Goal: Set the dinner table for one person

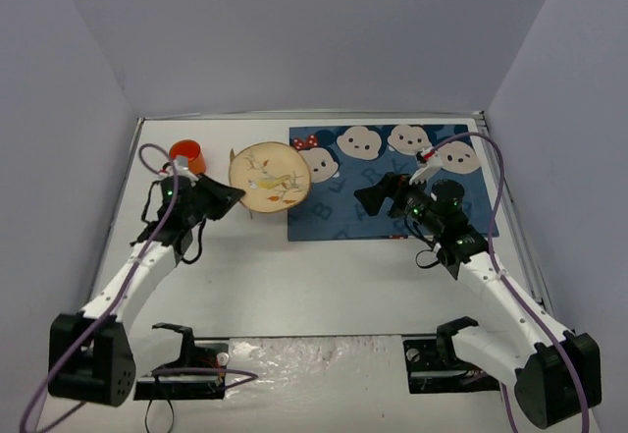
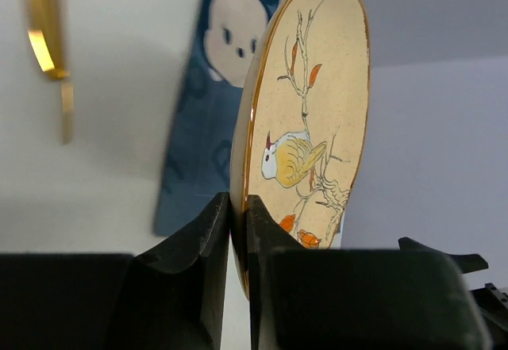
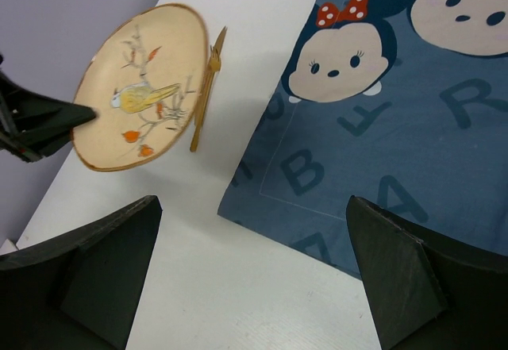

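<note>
Top external shows us the dinner table (image 1: 324, 276) boxed by walls (image 1: 294, 30) along its left, far and right edges. The blue mat (image 1: 392, 188) lies toward the far-right corner, its far side close to the far edge. An orange cup (image 1: 186, 155) stands near the far-left corner, just beside the left arm. A broad stretch of white tabletop runs between the 2 arms toward the near edge. The left gripper (image 1: 234, 197) holds a bird-painted plate (image 1: 270, 180) near the middle of the far edge, and from above the plate's right rim overlaps the mat's left side. The right gripper (image 1: 376, 197) hangs over the mat's middle.

Left wrist shows what the top view cannot: the 2 fingers (image 2: 198, 247) pinched tight on the plate's gold rim. Right wrist shows the plate tilted and the right gripper spread wide with nothing in it. It also shows a gold utensil (image 3: 208, 80) lying on the tabletop between plate and mat, which the top view shows only in part. Which utensil it is we cannot tell.
</note>
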### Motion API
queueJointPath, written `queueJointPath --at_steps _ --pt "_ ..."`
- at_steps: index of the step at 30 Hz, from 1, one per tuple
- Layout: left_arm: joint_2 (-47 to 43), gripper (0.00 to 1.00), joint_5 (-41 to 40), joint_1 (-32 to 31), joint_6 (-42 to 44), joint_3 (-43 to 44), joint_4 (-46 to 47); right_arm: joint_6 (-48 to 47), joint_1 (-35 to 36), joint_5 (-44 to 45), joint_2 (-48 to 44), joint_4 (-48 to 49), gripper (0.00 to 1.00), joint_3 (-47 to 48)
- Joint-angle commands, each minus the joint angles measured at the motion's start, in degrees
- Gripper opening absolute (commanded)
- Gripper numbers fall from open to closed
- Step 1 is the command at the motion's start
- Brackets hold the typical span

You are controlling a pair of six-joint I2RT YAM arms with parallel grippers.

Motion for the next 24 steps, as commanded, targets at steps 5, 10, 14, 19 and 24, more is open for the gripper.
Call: queueJointPath --at_steps 5,10,14,19,24 --pt "28.3 0.00 1.5 -14.4 -2.5 27.9 26.8 0.3 0.4 5.3 -4.3 -0.1 0.99 4.0" --pt "43.4 0.00 1.7 -18.7 -4.2 41.1 29.6 -0.5 0.4 7.7 -5.0 -1.7 0.99 4.4" --pt "52.9 0.00 1.7 -20.6 -6.3 53.2 30.5 -1.5 0.4 9.3 -5.5 -3.7 0.99 5.0" --pt "61.8 0.00 1.2 -22.7 -8.6 61.7 30.7 -1.6 0.4 10.4 -5.7 -4.5 0.99 4.9" --pt "66.8 0.00 -0.4 -24.4 -8.6 66.5 28.9 -1.3 0.4 10.7 -6.2 -4.5 0.99 3.9"
